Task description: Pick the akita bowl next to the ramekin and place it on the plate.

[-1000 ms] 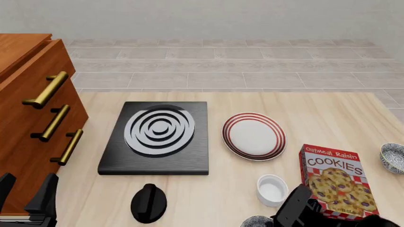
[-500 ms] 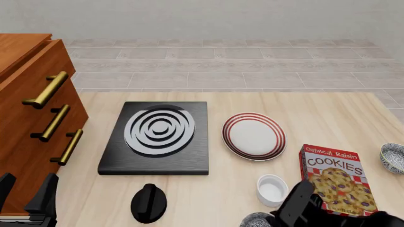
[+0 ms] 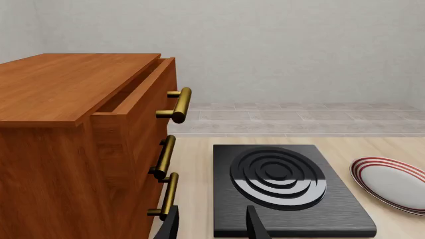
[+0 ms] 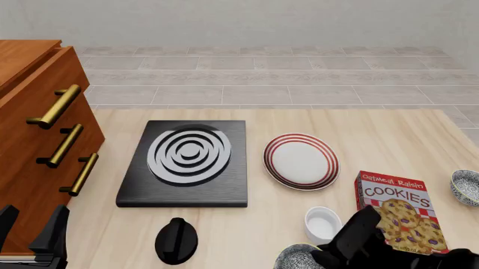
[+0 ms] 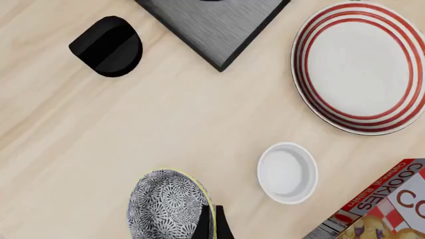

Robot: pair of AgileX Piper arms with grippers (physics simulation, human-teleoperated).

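We see the akita bowl (image 5: pixel 169 205) tipped on its side near the tabletop's near edge (beside the ramekin (image 5: pixel 287 172)), right gripper (image 5: pixel 210 225) pinching its rim, left gripper (image 3: pixel 211 223) spread, the plate (image 4: pixel 301 161) mid-table.

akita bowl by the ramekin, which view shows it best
The right wrist view: the akita bowl shows nearly whole, tilted, with the right gripper pinching its rim, the ramekin beside it. The front view catches only part of it at the bottom edge, left of the right gripper. The left wrist view misses it.
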